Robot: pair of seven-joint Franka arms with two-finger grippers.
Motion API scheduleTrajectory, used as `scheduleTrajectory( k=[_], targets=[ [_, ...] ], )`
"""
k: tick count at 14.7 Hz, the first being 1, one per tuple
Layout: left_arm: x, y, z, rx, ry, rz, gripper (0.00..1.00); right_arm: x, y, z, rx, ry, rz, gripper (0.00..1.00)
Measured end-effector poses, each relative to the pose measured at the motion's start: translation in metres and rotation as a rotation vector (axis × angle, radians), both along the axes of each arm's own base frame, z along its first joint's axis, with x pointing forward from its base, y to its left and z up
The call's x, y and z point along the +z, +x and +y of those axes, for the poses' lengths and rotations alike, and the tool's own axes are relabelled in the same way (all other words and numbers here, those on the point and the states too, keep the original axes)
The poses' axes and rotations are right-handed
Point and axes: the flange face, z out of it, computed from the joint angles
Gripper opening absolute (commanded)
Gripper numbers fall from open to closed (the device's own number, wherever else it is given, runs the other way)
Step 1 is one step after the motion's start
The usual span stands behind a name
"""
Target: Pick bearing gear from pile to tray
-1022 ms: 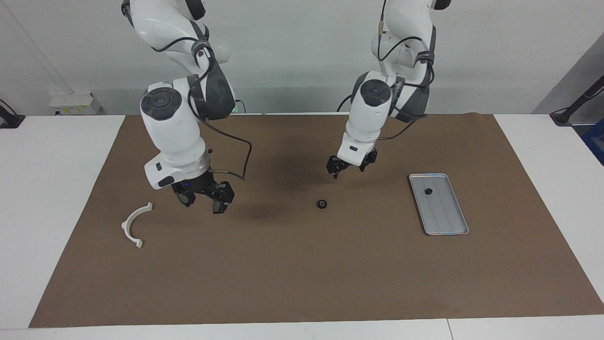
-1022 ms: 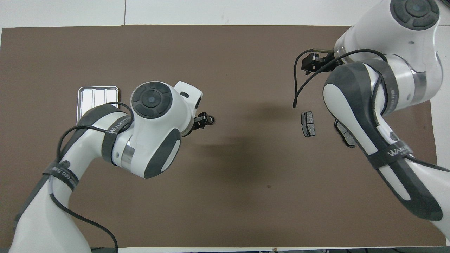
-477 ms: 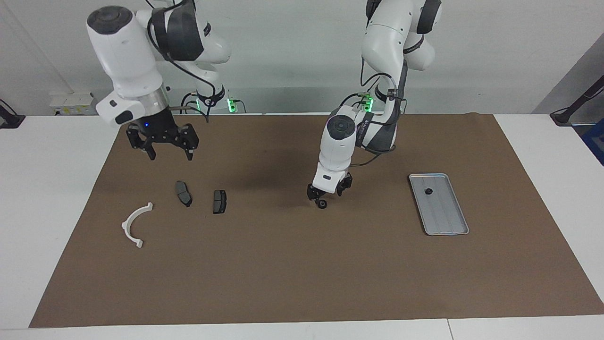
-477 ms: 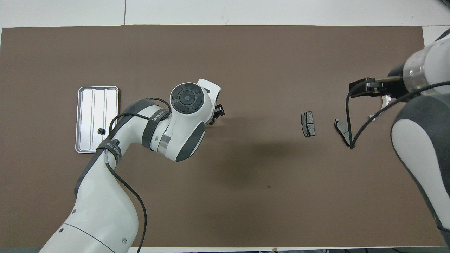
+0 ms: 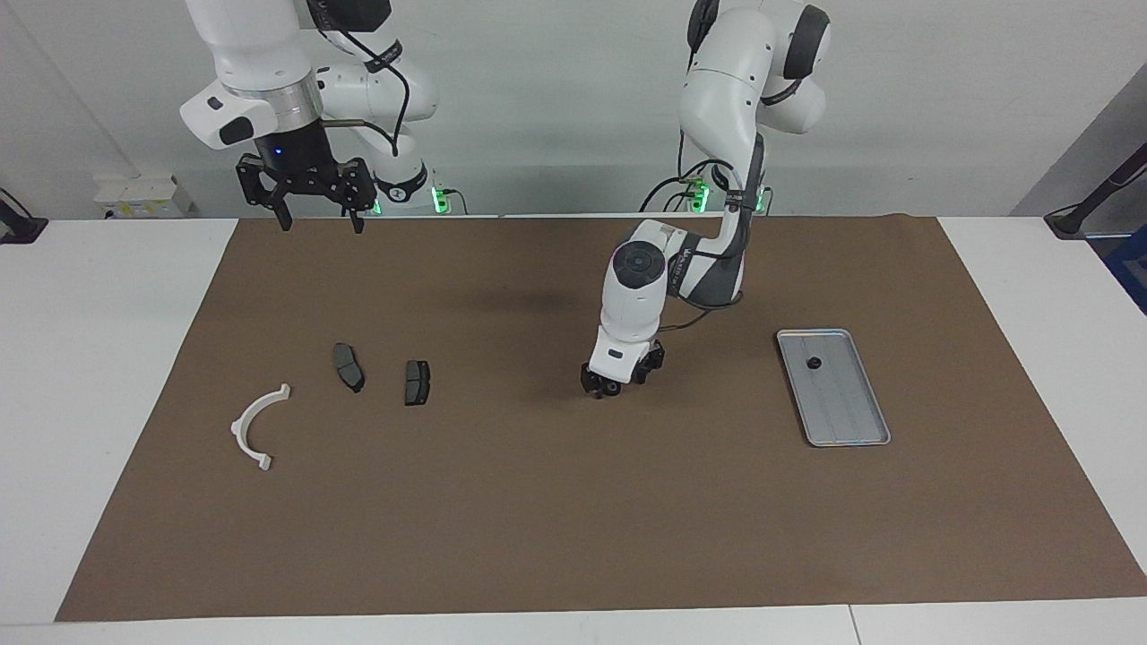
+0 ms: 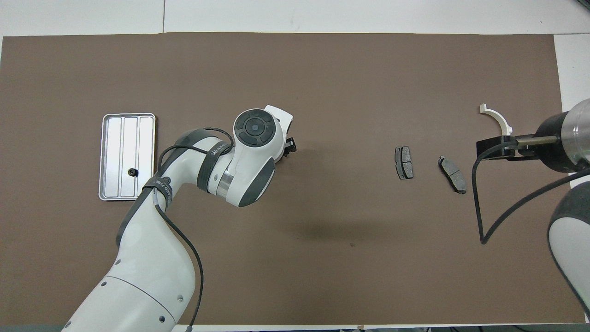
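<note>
Bearing gear (image 5: 611,389) on the brown mat (image 5: 573,502) at mid-table, between the left gripper's (image 5: 614,386) fingertips; the jaws have not closed on it. Tray (image 5: 874,417) toward the left arm's end holds another small black gear (image 5: 814,363). Right gripper (image 5: 314,215) waits raised, jaws spread, empty.

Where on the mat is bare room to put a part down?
Bare mat lies between the left hand, low at a small black gear, and the tray; also between that hand and the grey pads. Crowded: pads beside the white bracket. The right hand waits high.
</note>
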Motion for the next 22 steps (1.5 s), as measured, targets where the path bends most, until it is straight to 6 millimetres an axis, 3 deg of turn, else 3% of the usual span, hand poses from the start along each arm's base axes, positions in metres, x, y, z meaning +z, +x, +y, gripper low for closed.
scheduleTrajectory(
  k=[1,2,5,9,12,14,16,19,21,22],
  targets=[
    [0.0,0.0,0.0,0.002,0.0,0.001,0.84,-0.002,0.0,0.0,0.0,0.0,0.008,1.0],
    [0.001,0.0,-0.001,0.004,0.001,0.002,0.72,-0.003,0.001,0.0,0.0,0.003,0.012,1.0],
    [0.005,0.001,-0.003,0.005,0.0,0.0,0.0,-0.004,0.001,0.006,-0.007,0.092,0.023,1.0],
    [0.01,0.003,-0.004,0.008,-0.001,-0.001,0.0,-0.003,0.001,0.005,-0.012,0.108,0.023,1.0],
    [0.03,0.025,0.018,0.04,0.022,0.02,0.0,-0.007,0.003,0.004,-0.015,0.109,0.031,1.0],
    [0.066,0.054,0.054,0.014,0.038,0.054,0.0,-0.016,0.008,0.003,-0.017,0.11,0.048,1.0],
    [0.116,0.081,0.114,-0.034,0.03,0.07,0.0,-0.022,0.011,0.001,-0.019,0.11,0.059,1.0],
    [0.179,0.102,0.247,-0.129,-0.016,0.081,0.0,-0.021,0.012,-0.003,-0.02,0.078,0.053,1.0],
    [0.193,0.106,0.33,-0.196,-0.037,0.083,0.0,-0.02,0.012,-0.005,-0.02,0.058,0.049,1.0],
    [0.19,0.106,0.362,-0.226,-0.045,0.084,0.0,-0.02,0.012,-0.005,-0.019,0.056,0.048,1.0]
  ],
)
